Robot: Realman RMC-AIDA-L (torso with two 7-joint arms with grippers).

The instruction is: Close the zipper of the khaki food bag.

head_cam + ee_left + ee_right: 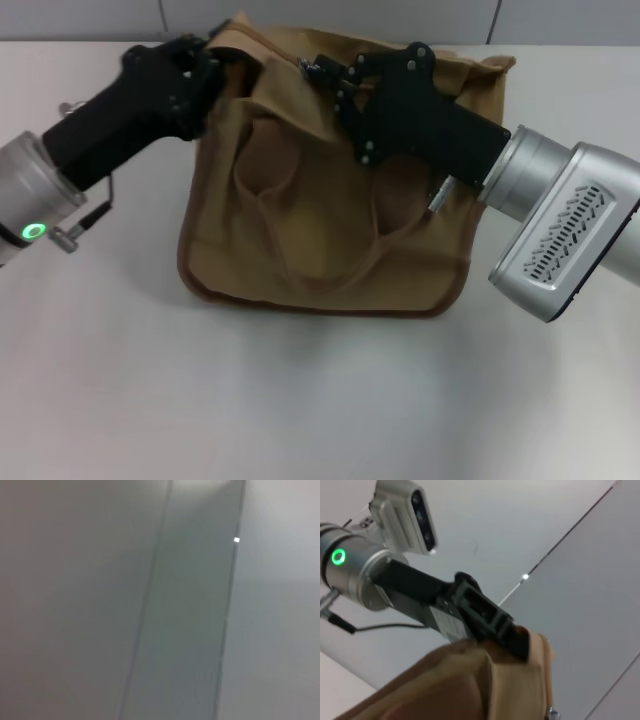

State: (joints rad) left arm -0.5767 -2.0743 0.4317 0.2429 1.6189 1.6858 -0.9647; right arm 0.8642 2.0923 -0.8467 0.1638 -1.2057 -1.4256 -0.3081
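On a pale bench [320,400], centre-frame in the head view: the khaki food bag [300,230], a tan canvas tote w/ darker brown piping along its edges, slumped w/ its front panel facing the camera and its looped handles [300,250] draped down the front. At far left, the left tool [212,62] reaches in from the left arm, black housing pressed against the bag's far-left top corner; its tips are buried in the fabric there, apparently pinching the corner flap. The right wrist view confirms that tool's [517,637] tip clamped on a bunched tan fold of the bag [470,685]. Moving right along the far top edge, the zipper [312,66], w/ a small silver slider, sits just beside the right tool [335,75], which comes in from the right arm over the bag's upper right part. That tool's fingers are shut; whether they grip the pull tab cannot be told from here. Left wrist view shows only grey wall panels [190,610].
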